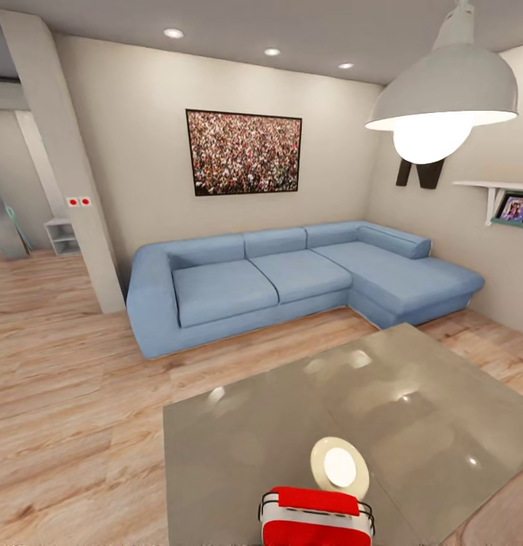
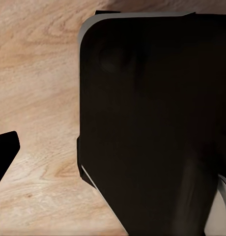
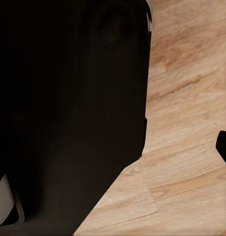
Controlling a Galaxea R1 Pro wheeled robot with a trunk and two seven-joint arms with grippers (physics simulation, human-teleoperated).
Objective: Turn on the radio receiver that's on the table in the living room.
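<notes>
Radio receiver — one, red — sits at bottom centre on the single grey table; one blue sofa behind — finger positions cannot be told.

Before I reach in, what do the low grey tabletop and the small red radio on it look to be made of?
The low grey tabletop looks like polished glass or lacquer: it mirrors the white pendant lamp and ceiling spots. The small red radio looks like smooth moulded plastic, red with white trim, under a thin wire handle, probably metal.

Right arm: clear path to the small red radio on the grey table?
Probably yes: the small red radio sits uncovered at the glossy grey table's near edge. The arm itself can't be placed.
</notes>
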